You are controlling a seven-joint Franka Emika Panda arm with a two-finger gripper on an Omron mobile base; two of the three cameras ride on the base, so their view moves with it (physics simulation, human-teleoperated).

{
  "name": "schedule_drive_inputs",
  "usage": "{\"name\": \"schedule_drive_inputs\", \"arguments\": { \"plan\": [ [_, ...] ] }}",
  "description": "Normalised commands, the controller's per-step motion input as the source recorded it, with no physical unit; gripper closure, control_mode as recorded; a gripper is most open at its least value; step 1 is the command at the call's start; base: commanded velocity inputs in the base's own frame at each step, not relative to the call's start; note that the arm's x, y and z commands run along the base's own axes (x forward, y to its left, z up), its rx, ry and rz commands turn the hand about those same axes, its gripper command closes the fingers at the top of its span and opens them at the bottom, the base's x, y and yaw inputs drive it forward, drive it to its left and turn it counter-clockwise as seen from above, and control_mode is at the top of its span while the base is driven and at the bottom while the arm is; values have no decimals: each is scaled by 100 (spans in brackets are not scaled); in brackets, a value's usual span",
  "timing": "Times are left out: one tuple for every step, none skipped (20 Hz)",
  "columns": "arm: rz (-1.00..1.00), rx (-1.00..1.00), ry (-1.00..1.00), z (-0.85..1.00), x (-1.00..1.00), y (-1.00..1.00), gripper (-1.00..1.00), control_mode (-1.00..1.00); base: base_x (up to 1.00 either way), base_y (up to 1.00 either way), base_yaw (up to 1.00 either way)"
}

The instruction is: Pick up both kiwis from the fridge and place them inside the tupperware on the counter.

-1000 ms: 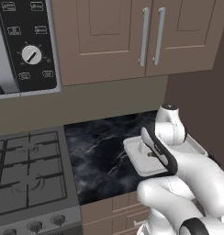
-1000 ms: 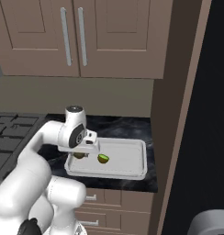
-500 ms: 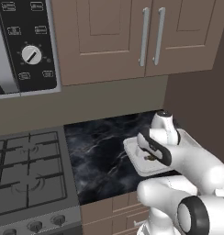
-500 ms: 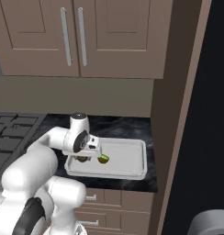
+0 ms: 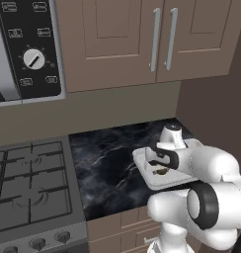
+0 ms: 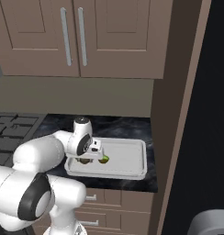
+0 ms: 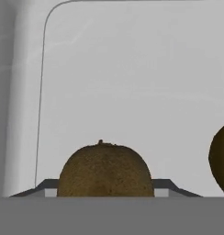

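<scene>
The end effector [image 6: 90,158] pinches the brown kiwi [image 7: 104,170] low inside the tupperware [image 6: 127,158] on the black worktop [image 5: 107,168] (whether it touches the floor is unclear). The yellow-green kiwi [image 6: 103,159] lies just beside it.

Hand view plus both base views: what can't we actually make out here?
- Gripper: right base view, fingertips hidden behind the hand; cut off in the hand view.
- Brown kiwi: hand view, underside cut off at the bottom, so contact with the tupperware is unclear.
- Second kiwi: hand view, cut by the right edge.
- Tupperware in the left base view: mostly hidden by the arm.
</scene>
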Motion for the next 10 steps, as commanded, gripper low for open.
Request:
{"name": "schedule_drive_inputs", "arguments": {
  "plan": [
    [0,0,0,-31,5,0,-100,-100,0,0,0],
    [0,0,0,-32,1,0,-100,-100,0,0,0],
    [0,0,0,-24,0,0,-100,-100,0,0,0],
    [0,0,0,-20,0,0,-100,-100,0,0,0],
    [0,0,0,-13,0,0,-100,-100,0,0,0],
    [0,0,0,-10,0,0,-100,-100,0,0,0],
    [0,0,0,-10,0,0,-100,-100,0,0,0],
    [0,0,0,-4,0,0,-100,-100,0,0,0],
    [0,0,0,0,0,0,-100,-100,0,0,0],
    [-1,0,11,0,0,0,-100,-100,0,0,0]
  ]
}}
